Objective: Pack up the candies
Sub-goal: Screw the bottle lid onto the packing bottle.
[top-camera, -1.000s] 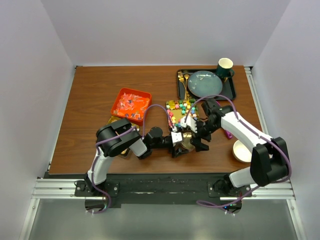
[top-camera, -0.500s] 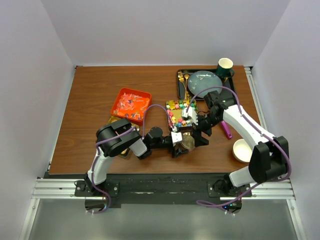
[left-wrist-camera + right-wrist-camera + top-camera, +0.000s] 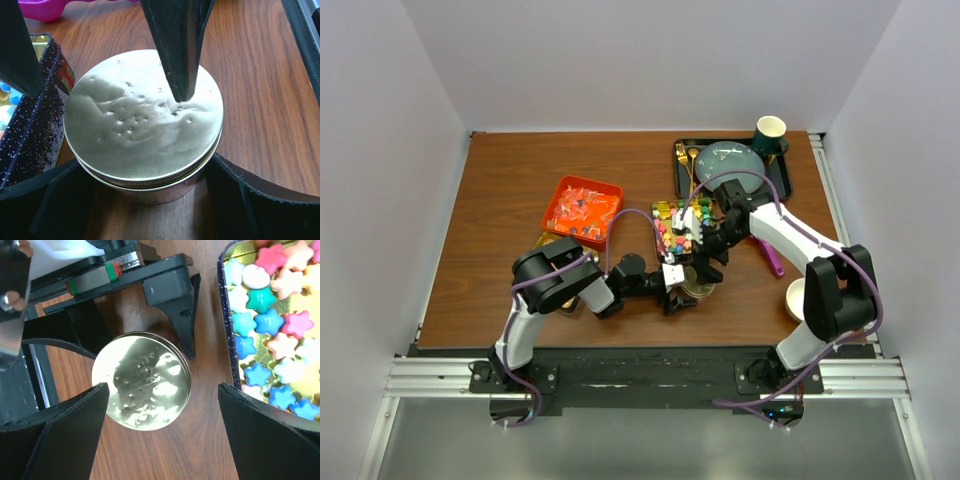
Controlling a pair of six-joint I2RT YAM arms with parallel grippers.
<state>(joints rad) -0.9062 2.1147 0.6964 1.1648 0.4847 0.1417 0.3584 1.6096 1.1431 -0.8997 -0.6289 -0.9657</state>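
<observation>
A round tin with a dented gold lid [image 3: 144, 120] stands on the wood just in front of a dark square tin [image 3: 225, 340]. That square tin holds the candies [image 3: 270, 325], pastel stars in pink, blue, green and cream. My left gripper [image 3: 145, 165] is shut on the round tin, one finger against each side. From above, my right gripper [image 3: 165, 440] hangs open over the round tin [image 3: 698, 288] without touching it; its dark fingers [image 3: 177, 45] point down at the lid. The candies [image 3: 678, 225] also show in the top view.
An orange tray of wrapped pieces [image 3: 582, 210] sits at the left. A black tray [image 3: 782, 185] with a plate and a green cup [image 3: 770, 130] is at the back right. A purple scoop [image 3: 772, 258] and a white bowl [image 3: 800, 300] lie to the right.
The right arm has swung left and back, bringing its open gripper from beside the round tin to above it. The left arm and the tin have stayed still.
</observation>
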